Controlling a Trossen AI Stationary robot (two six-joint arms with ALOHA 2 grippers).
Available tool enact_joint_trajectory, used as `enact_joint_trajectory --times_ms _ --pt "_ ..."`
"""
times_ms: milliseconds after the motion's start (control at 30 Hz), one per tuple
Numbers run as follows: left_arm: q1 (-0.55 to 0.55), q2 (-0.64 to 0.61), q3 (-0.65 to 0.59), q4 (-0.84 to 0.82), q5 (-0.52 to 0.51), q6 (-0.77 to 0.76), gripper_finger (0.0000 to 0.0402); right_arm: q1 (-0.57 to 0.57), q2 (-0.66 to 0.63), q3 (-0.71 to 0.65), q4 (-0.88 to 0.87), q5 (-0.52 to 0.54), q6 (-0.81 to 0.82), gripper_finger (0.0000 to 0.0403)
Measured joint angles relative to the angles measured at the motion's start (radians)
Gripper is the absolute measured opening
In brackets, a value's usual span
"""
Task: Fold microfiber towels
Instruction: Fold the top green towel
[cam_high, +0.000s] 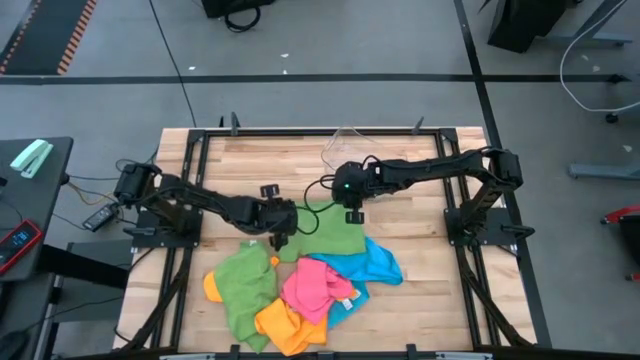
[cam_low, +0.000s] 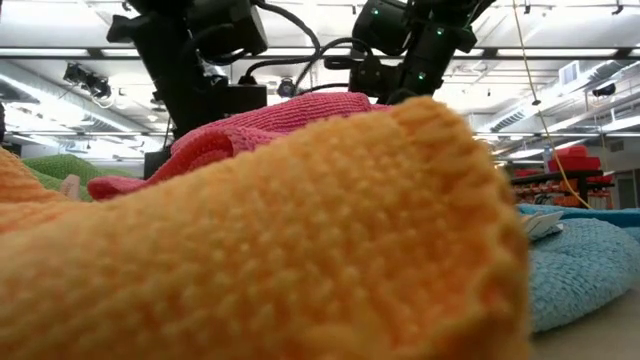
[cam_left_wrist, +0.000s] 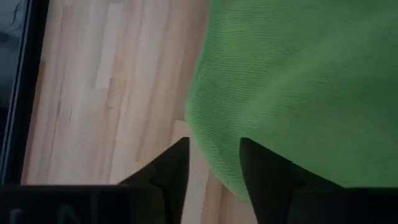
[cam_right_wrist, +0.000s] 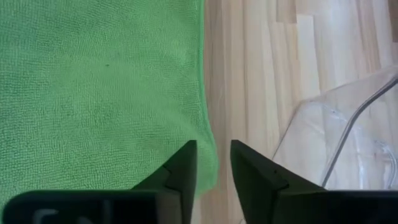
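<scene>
The flat green microfiber towel (cam_high: 330, 232) lies spread on the wooden tabletop (cam_high: 420, 300), directly under both of my tools. It looks light, soft and limp, a napped cloth that will sag and drape the moment one edge is lifted. I judge it neither slippery nor fragile, but thin enough that I must pinch right at an edge or corner, low against the wood, to catch only one layer.

My left tool (cam_left_wrist: 211, 165) sits over the towel's rounded edge, its two dark fingers parted with the green hem between them; they do not look pressed onto the cloth. My right tool (cam_right_wrist: 213, 158) stands over the opposite straight edge, fingers likewise spread a little, with the hem running up between them and nothing pinched. Those two edges, one under each tool, seem the right places to take hold, so that the cloth stays taut between them when folded.

Just beyond my right tool a clear plastic tray (cam_right_wrist: 348, 137) rests on the wood, beside the towel but not touching it.

On the far side of the green towel from the tray, a loose heap lies crumpled: another green towel (cam_high: 245, 285), a pink one (cam_high: 315, 285), an orange one (cam_high: 285, 325) and a sky-blue one (cam_high: 375, 262), overlapping each other.
</scene>
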Motion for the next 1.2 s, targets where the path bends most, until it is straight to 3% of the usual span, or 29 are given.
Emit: enact_joint_trajectory --times_ms 267,533,733,967,1200 --pt "-0.095 -0.005 0.001 0.008 0.239 0.124 0.0174 -0.017 -0.007 0.042 -0.092 0.009 -0.006 0.0159" --pt "-0.207 -0.005 0.027 0.006 0.241 0.158 0.0192 0.059 -0.108 0.054 -0.083 0.008 0.002 0.0161" --pt "-0.257 0.029 0.028 0.077 0.239 0.137 0.0214 0.133 -0.101 0.048 -0.031 0.010 0.021 0.0161" --pt "-0.281 0.089 0.027 0.094 0.156 0.091 0.0247 0.235 -0.114 0.026 0.004 0.151 0.038 0.0161" --pt "-0.280 0.137 0.028 0.095 0.127 0.077 0.0247 0.291 -0.115 0.021 0.019 0.163 0.077 0.0161"
